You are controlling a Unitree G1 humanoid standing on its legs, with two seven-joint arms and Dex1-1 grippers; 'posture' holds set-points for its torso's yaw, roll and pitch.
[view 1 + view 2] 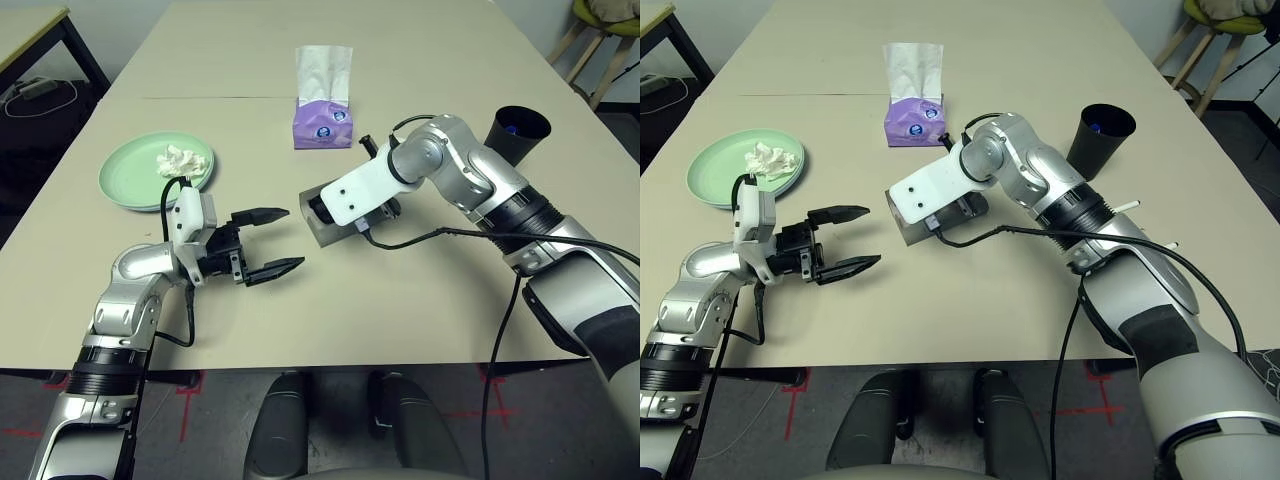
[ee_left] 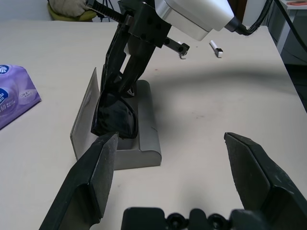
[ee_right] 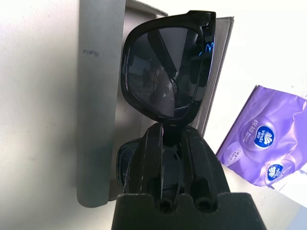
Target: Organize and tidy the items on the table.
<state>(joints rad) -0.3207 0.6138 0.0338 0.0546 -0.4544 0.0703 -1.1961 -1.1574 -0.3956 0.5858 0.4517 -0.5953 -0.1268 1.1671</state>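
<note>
At centre frame on the worktop (image 1: 420,300), my right claw (image 3: 169,132) was pinched on the black sunglasses (image 3: 168,72) at the bridge, over the open grey case (image 2: 144,120); light, rigid, scratch-prone; left claw (image 1: 268,243) stood wide.

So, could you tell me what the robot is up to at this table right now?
The right gripper is shut on the black sunglasses, holding them down into the open grey glasses case on the table. The left gripper hangs open beside the case, holding nothing. The crumpled tissue lies on the green plate.
</note>
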